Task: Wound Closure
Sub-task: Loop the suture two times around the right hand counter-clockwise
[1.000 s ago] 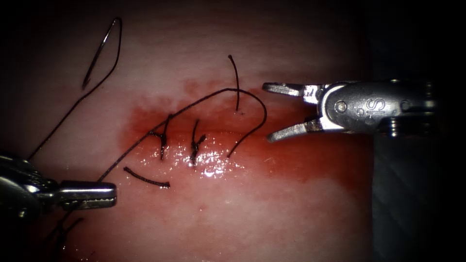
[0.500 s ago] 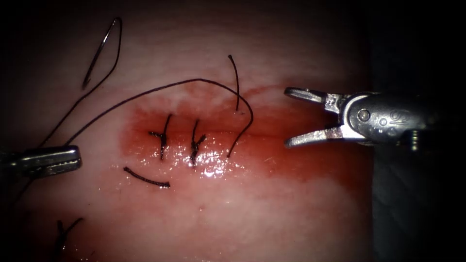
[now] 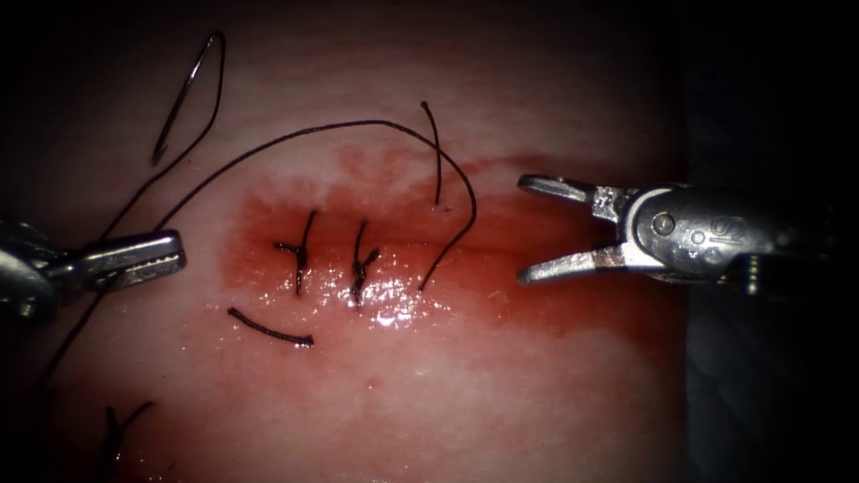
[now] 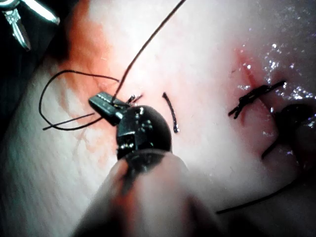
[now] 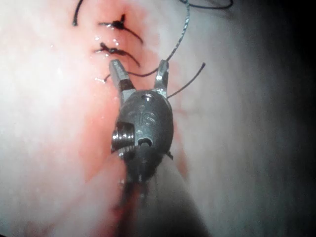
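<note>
My left tool (image 3: 170,252) (image 4: 102,102) sits left of the cut with its jaws shut on the thread (image 3: 295,136). From there the thread arcs up over the stitches and drops into the tissue (image 3: 501,394) at the cut (image 3: 501,246), right of the two tied stitches (image 3: 301,255). The curved needle (image 3: 185,94) lies free on the tissue at the far upper left, held by neither tool. My right tool (image 3: 522,230) (image 5: 139,66) hovers at the right end of the cut, jaws wide open and holding nothing.
A short cut piece of thread (image 3: 268,329) (image 4: 171,111) lies below the stitches. A loose thread tail (image 3: 435,152) stands above the cut. Red fluid (image 3: 582,295) stains the tissue around the cut. More thread ends (image 3: 121,422) lie at the lower left.
My left tool has moved up and then back right with the thread in it, lifting the arc higher over the stitches. My right tool drew back to the right, still open.
</note>
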